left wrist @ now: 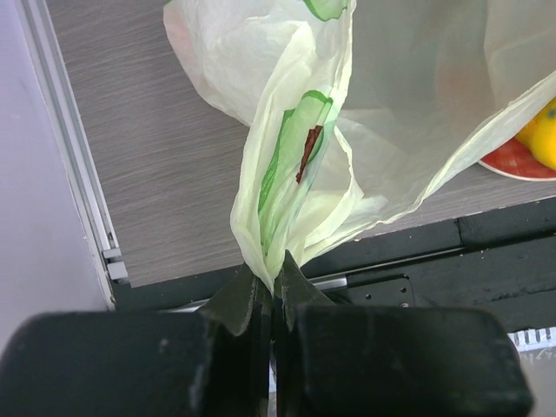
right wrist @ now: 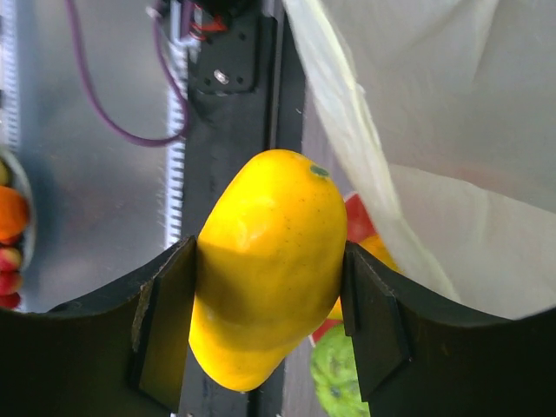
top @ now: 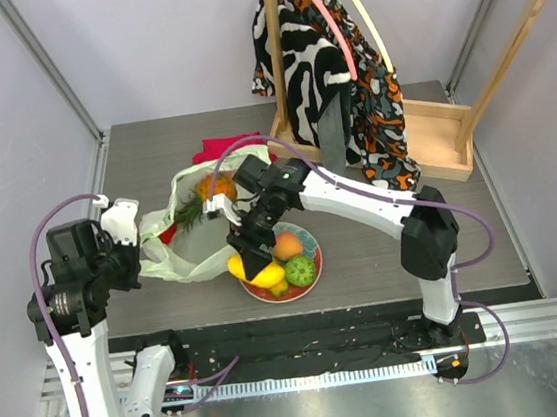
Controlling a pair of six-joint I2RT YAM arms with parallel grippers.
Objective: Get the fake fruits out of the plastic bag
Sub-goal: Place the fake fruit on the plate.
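The right gripper (right wrist: 269, 291) clamps a yellow mango (right wrist: 265, 234) over the red plate (top: 269, 298), which holds a peach (top: 288, 245), a green fruit (top: 301, 270) and another mango. The left gripper (left wrist: 271, 280) is pinched tight on the plastic bag (left wrist: 261, 52), and a pineapple (top: 206, 189) lies inside the bag.

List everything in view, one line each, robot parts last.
plate: one, red, near edge, holding peach, green fruit and mango
plastic bag: one, pale yellow-green, left of plate
mangoes: two, yellow, one above plate, one on it
pineapple: one, orange with green leaves, inside bag
cloth: one, red, behind bag
garments: two, black-white-orange print, on wooden rack
left tool: black, shut on bag
right tool: black, shut on mango
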